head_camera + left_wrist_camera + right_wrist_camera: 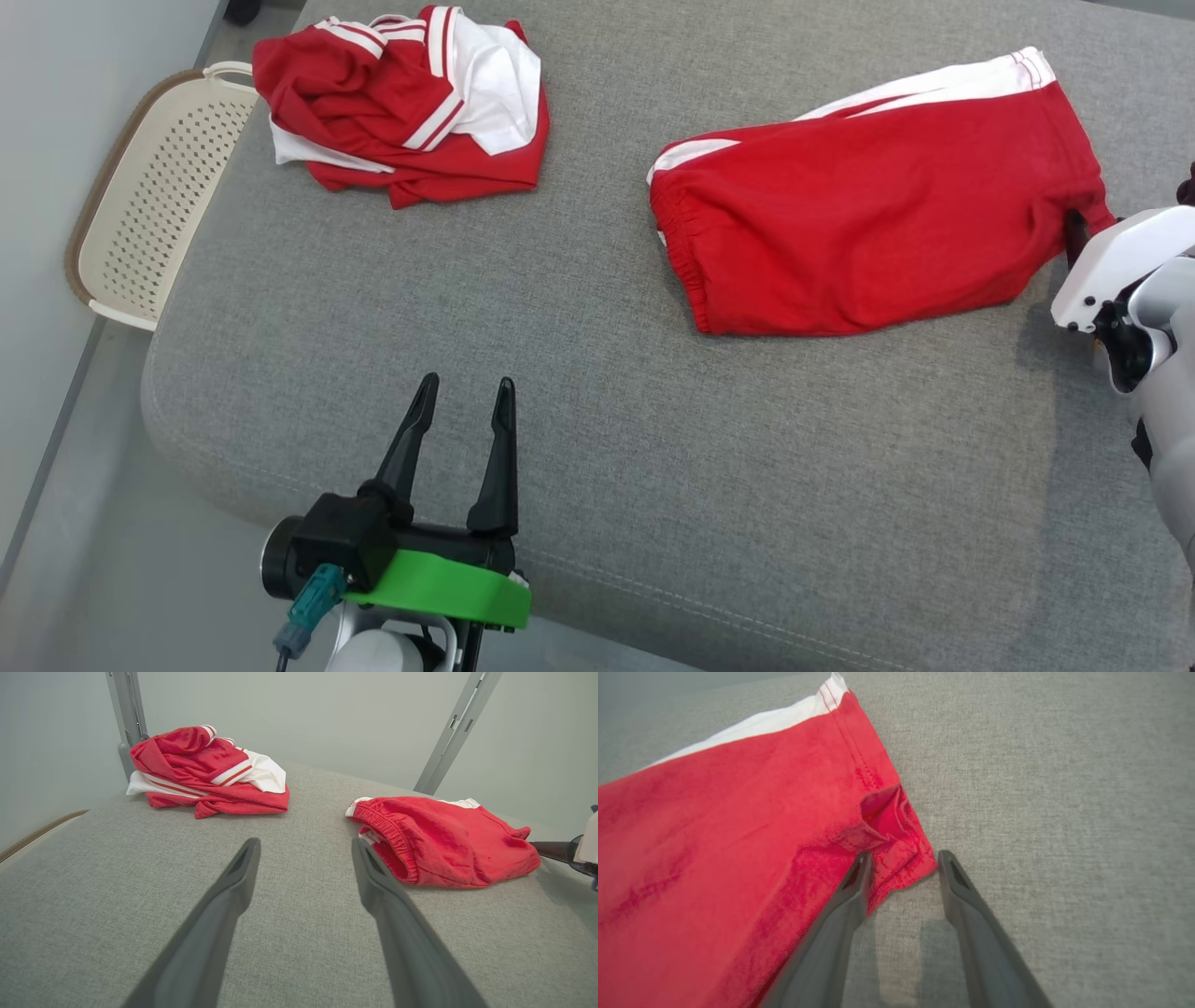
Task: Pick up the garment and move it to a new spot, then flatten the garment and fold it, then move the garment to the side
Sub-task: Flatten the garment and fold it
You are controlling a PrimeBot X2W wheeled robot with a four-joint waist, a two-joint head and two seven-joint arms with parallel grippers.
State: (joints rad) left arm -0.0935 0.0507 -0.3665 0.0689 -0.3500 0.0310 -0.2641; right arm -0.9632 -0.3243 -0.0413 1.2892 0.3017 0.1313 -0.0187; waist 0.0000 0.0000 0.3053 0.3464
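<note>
While right hand (906, 855), parted, straddles shorts (714, 835) corner | left hand (468, 380) spread | two garments counting jersey (401, 103) | one basket (159, 187)

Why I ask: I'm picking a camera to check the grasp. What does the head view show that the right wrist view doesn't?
Head view adds: the crumpled red-and-white top, the perforated basket and the open left gripper. Right wrist view adds, up close: the right gripper with its jaws apart around a hemmed corner of the red shorts, beside a small fold. Shared: the red shorts on the grey cushion.
</note>
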